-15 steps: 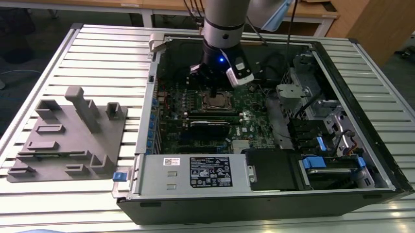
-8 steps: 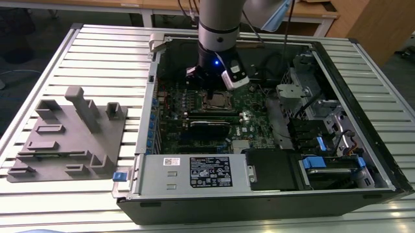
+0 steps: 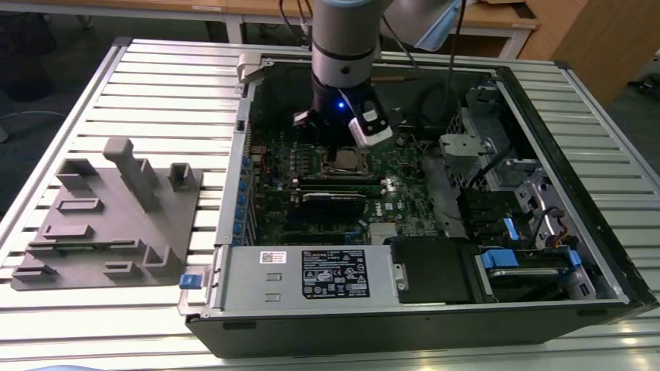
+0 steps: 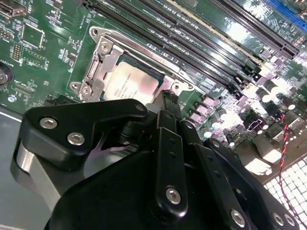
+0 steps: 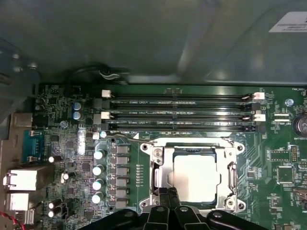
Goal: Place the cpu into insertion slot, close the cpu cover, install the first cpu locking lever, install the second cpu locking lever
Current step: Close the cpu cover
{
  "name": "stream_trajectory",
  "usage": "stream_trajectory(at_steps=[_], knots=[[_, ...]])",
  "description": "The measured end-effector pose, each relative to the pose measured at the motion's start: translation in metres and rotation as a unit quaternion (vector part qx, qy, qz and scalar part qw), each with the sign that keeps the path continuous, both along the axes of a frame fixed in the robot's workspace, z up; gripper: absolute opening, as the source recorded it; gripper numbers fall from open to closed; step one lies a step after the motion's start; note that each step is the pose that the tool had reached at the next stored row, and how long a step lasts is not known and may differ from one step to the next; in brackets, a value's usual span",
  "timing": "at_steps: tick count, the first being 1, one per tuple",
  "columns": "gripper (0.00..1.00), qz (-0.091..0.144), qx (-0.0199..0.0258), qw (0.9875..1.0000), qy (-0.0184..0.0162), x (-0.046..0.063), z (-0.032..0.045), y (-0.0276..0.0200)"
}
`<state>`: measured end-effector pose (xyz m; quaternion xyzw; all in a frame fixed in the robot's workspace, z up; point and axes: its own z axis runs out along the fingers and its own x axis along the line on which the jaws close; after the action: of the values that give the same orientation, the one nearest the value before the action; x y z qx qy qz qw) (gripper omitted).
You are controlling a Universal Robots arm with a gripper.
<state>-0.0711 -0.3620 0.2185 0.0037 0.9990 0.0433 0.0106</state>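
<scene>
Far on the exterior view's left, a grey tray (image 3: pixel 103 224) on the slatted table (image 3: pixel 154 77), well apart from the work. Next along, the open computer case (image 3: pixel 237 255) with the green motherboard (image 3: pixel 407 189) inside. Near the middle of the board, the cpu (image 5: pixel 196 175), lying flat in the insertion slot (image 5: pixel 239 147), shiny side up. Around it, the cpu cover (image 5: pixel 160 172), seemingly down. Right by it, the gripper (image 5: pixel 169 194), fingers (image 5: pixel 160 211) pressed together, gripping nothing, tips just beside the slot's edge. Touching or not: cannot tell.

Probably light, thin, stiff and easy to hurt, this little chip. Best held by its side edges only, never squeezed hard, never dragged. Smooth top, so likely slippery.

Further to the exterior view's right, metal drive cages (image 3: pixel 484 124) and blue tabs (image 3: pixel 497 259).

Hard to make out: the thin locking levers (image 5: pixel 130 139), hooked or loose. Hidden behind the black gripper body: the near edge of the slot.
</scene>
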Motion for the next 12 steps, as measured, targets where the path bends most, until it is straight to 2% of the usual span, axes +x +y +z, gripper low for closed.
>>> stream_trajectory(at_steps=[5, 12], knots=[[0.11, 0.0, 0.0001, 1.0, 0.0, -0.007, -0.003, 0.002], [0.11, 0.0, 0.0003, 1.0, 0.0, -0.008, -0.0069, 0.0122]])
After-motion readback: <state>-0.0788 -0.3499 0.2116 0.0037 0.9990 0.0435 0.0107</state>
